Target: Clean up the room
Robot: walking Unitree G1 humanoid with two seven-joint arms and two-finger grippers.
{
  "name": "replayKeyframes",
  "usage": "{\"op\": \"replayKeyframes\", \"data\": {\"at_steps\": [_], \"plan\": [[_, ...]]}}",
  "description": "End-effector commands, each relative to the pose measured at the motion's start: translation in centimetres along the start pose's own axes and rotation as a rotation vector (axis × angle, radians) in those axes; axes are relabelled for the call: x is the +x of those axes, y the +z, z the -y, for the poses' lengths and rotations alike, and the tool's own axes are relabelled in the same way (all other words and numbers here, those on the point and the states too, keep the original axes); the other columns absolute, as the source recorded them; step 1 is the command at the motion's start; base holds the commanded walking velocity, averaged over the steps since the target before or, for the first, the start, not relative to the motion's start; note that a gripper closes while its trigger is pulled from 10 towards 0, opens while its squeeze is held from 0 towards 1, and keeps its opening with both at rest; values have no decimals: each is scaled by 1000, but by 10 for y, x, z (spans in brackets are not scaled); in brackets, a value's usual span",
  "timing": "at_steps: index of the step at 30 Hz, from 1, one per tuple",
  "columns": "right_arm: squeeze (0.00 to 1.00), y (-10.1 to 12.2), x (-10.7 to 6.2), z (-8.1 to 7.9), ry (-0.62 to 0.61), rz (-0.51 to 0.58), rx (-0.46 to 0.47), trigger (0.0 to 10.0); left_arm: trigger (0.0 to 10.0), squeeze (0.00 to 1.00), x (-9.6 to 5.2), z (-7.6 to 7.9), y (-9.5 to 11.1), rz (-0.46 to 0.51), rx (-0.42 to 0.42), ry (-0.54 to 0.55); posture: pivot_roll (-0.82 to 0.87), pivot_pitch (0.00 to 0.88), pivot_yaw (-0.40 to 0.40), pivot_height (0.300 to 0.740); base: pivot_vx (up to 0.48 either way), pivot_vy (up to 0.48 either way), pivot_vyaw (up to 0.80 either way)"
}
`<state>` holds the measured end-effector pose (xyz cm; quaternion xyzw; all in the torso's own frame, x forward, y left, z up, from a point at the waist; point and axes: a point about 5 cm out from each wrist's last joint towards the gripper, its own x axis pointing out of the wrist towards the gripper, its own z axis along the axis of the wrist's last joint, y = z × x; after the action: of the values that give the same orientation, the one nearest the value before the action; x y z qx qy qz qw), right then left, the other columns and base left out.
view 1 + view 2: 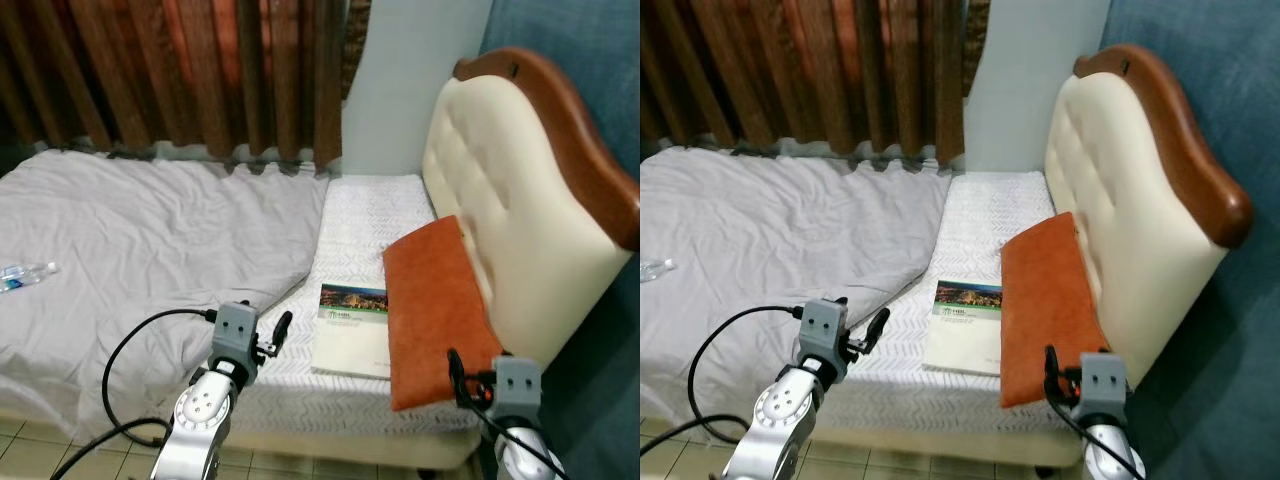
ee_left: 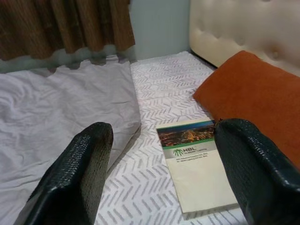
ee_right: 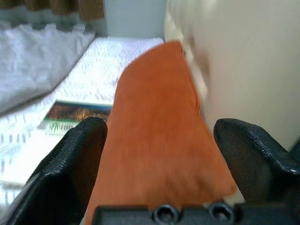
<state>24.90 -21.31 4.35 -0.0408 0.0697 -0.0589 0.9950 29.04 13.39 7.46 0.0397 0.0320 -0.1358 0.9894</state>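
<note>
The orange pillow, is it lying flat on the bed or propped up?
Propped up. The pillow leans at a slant against the headboard, its lower edge on the mattress beside the booklet.

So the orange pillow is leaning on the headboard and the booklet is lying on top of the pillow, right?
Not quite. The orange pillow does lean on the headboard, but the booklet isn't on top of it. It lies flat on the mattress beside the pillow, with the pillow's edge over its side. The left eye view shows this, and so does the left wrist view.
</note>
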Motion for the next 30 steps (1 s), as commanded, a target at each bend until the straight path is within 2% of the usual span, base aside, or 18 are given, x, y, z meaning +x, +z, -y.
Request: {"op": "replayKeyframes", "data": {"at_steps": [1, 11, 30], "plan": [[0, 2, 4, -2, 14, -3, 7, 10000, 10000, 0, 4, 0, 0, -6, -6, 6, -42, 0, -13, 740, 424, 0, 0], [0, 1, 5, -7, 50, -20, 8, 10000, 10000, 0, 11, -1, -6, -47, -3, -26, -51, 0, -16, 740, 424, 0, 0], [0, -7, 1, -6, 76, -54, -4, 10000, 10000, 0, 18, 3, -6, -33, -10, -41, -75, 0, -7, 740, 424, 0, 0]]}}
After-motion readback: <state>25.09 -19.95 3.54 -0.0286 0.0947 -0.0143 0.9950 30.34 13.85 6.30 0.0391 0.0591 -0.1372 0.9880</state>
